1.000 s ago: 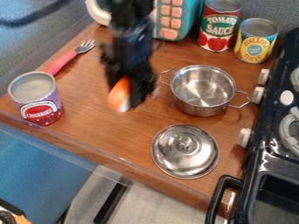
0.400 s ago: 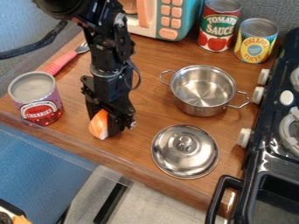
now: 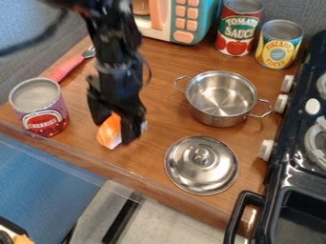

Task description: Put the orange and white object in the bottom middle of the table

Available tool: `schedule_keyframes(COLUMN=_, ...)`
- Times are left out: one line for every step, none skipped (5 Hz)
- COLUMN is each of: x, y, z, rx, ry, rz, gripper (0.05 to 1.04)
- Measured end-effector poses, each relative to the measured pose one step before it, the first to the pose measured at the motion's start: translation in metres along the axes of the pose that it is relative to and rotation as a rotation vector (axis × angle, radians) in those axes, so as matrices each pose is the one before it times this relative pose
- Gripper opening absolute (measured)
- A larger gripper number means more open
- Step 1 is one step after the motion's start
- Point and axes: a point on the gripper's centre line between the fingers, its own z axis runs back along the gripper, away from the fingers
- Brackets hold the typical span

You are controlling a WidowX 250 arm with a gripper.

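Orange and white, the object lies on the wooden bench, close to the front edge, left of that edge's middle. The black gripper comes down over it from the top of the view. Its fingers are apart, one on each side of the object as the camera sees it, and they partly hide it. Whether either finger touches it, I cannot tell.

To the right of the object, a round steel lid lies flat near the front edge, its knob upward. Beyond the lid, well in from the edges, stands a steel pot with two loop handles and nothing on top of it.

A purple and red can stands upright at the left corner. Just behind it, a fork with a pink handle lies along the left edge, its metal end pointing towards the far edge.

At the far edge is a teal and white toy microwave with peach buttons. Right of it, near the far right corner, a red and green can and a yellow can stand upright side by side. A black toy stove with white knobs runs along the right edge.
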Motion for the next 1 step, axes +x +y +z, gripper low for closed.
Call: schedule_keyframes(x=-0.00439, y=-0.00025, z=0.02092, rx=-0.0258, ry=-0.0195, rz=-0.0199, gripper=1.003)
